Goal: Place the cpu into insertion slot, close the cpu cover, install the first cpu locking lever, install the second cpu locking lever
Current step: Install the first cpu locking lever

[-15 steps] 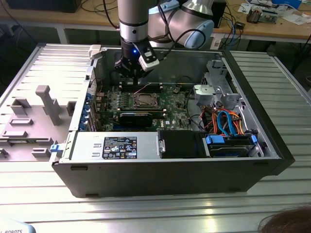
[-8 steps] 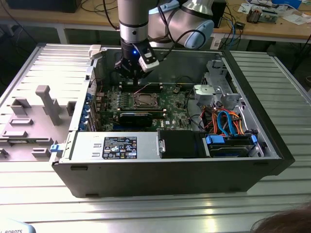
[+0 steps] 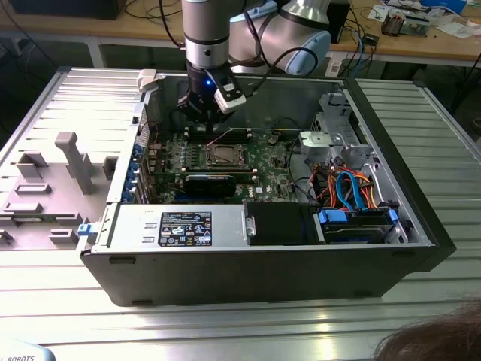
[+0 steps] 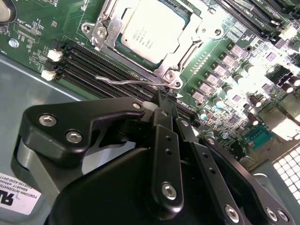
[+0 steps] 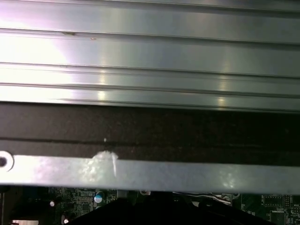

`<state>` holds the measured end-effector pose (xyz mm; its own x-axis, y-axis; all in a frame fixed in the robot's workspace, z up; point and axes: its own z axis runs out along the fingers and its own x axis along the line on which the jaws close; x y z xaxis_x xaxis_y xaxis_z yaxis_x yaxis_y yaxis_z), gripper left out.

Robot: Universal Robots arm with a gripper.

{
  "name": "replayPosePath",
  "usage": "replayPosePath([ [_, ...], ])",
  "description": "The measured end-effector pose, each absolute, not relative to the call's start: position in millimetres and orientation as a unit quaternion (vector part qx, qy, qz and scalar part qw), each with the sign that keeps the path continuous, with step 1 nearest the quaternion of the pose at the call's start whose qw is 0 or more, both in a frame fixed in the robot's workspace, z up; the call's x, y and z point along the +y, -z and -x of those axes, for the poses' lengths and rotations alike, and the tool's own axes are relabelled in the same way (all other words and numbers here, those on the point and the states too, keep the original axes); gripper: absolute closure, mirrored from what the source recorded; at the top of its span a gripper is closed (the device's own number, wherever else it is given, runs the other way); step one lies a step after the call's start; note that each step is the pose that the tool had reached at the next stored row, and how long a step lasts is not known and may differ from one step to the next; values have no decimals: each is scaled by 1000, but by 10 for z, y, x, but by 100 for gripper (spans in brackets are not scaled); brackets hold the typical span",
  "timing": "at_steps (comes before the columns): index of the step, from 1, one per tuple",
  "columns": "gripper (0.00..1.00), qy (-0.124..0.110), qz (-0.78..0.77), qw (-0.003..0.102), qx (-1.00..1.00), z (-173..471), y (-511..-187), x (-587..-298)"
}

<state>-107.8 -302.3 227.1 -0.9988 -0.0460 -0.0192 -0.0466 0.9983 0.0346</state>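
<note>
Fingertips of my gripper (image 4: 161,101) sit pinched together in the second wrist view, right at the end of a thin wire locking lever (image 4: 126,80). They do not actually have hold of it.

The lever runs alongside the black memory slots (image 4: 89,63), just off the socket's edge. The cpu (image 4: 152,30) lies flat in the insertion slot (image 4: 105,28), its dull silver top facing up. The cpu cover (image 4: 171,70) is down around the chip, its metal frame bordering it.

From the exterior view, I see the gripper (image 3: 204,113) lowered inside the open computer case (image 3: 248,271), near the case's far wall and just behind the socket on the green motherboard (image 3: 267,162). The cpu (image 3: 224,156) shows there near the board's middle. A power supply (image 3: 184,226) lies along the case's near edge, and blue and orange cables (image 3: 349,188) bunch toward the exterior view's right corner.
</note>
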Motion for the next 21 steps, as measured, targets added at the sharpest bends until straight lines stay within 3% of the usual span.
replayPosePath([
  [21,89,-17,23,9,1000,1078,-2198,-3023],
])
